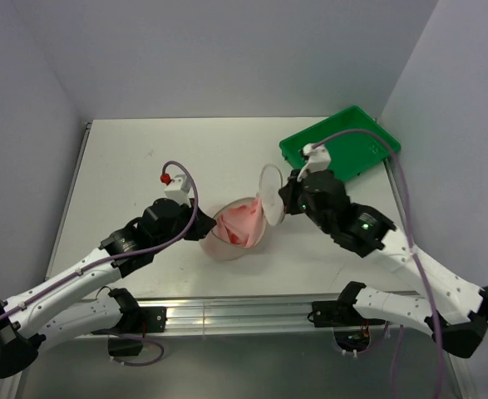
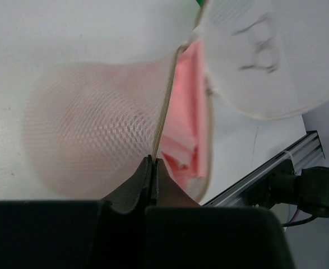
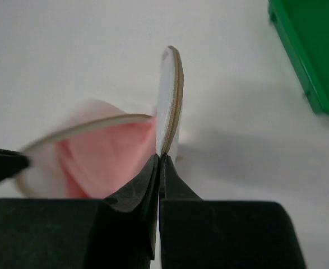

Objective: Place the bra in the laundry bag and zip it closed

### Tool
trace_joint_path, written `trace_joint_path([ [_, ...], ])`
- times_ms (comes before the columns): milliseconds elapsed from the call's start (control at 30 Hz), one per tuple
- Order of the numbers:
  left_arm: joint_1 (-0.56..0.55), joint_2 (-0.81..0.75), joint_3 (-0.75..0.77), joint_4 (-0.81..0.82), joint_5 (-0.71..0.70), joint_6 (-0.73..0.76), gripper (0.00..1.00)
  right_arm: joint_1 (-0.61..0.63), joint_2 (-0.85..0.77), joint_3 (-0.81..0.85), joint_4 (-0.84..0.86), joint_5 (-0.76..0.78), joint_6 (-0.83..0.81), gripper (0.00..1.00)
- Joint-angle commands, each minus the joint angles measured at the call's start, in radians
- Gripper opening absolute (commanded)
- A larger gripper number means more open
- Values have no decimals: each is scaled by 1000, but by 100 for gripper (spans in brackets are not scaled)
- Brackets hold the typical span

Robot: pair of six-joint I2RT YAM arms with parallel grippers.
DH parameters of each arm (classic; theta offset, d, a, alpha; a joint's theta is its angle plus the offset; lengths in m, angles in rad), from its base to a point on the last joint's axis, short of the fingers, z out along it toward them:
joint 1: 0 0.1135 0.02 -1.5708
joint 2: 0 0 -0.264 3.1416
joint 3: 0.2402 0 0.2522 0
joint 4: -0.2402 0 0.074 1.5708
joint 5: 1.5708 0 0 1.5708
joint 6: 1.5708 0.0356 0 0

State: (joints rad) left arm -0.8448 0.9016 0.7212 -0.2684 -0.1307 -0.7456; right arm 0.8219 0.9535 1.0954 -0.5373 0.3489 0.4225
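Observation:
The laundry bag (image 1: 227,243) hangs open above the table's middle, with the salmon-pink bra (image 1: 242,224) inside its lower half. My left gripper (image 1: 204,229) is shut on the rim of that lower half (image 2: 163,120); the bra (image 2: 188,112) shows pink behind the mesh. My right gripper (image 1: 287,202) is shut on the rim of the upper half (image 1: 270,193) and holds it raised on edge. In the right wrist view that lid (image 3: 170,101) stands edge-on above my right gripper (image 3: 160,158), and the bra (image 3: 105,159) lies to its left.
A green plastic tray (image 1: 343,143) stands at the table's back right, close behind the right arm; it also shows in the right wrist view (image 3: 310,50). An aluminium rail (image 1: 244,314) runs along the table's near edge.

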Motion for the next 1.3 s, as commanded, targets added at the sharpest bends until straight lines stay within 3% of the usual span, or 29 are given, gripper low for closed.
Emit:
trace_joint_path([
  [0,-8,-50,-11,63,8,-24,0,-4,27,-95,-82,132,18,0],
  [67,-7,-56,-5,67,-13,-12,0,-13,-22,-72,-111,226,2,0],
  [167,-7,5,-9,130,38,-12,0,6,8,-25,-115,196,-21,0],
  [367,-7,100,-71,314,92,-41,0,258,267,106,-115,277,13,0],
  [500,-7,111,-91,345,85,-44,0,298,283,89,-43,202,64,0],
  [833,-4,77,-207,440,48,-77,0,313,281,-157,371,-115,272,5],
  [933,7,65,-253,466,25,-81,0,325,298,-155,381,-214,291,9],
  [1033,24,59,-293,520,20,-77,0,330,304,-170,338,-234,273,42],
  [1067,26,62,-298,524,19,-75,0,330,295,-178,323,-211,268,62],
  [1100,29,63,-302,529,19,-71,0,324,281,-201,309,-190,259,71],
  [1233,36,62,-328,548,17,-55,0,223,129,-293,307,-246,222,75],
  [1267,38,59,-335,552,17,-54,0,156,104,-313,315,-324,210,75],
])
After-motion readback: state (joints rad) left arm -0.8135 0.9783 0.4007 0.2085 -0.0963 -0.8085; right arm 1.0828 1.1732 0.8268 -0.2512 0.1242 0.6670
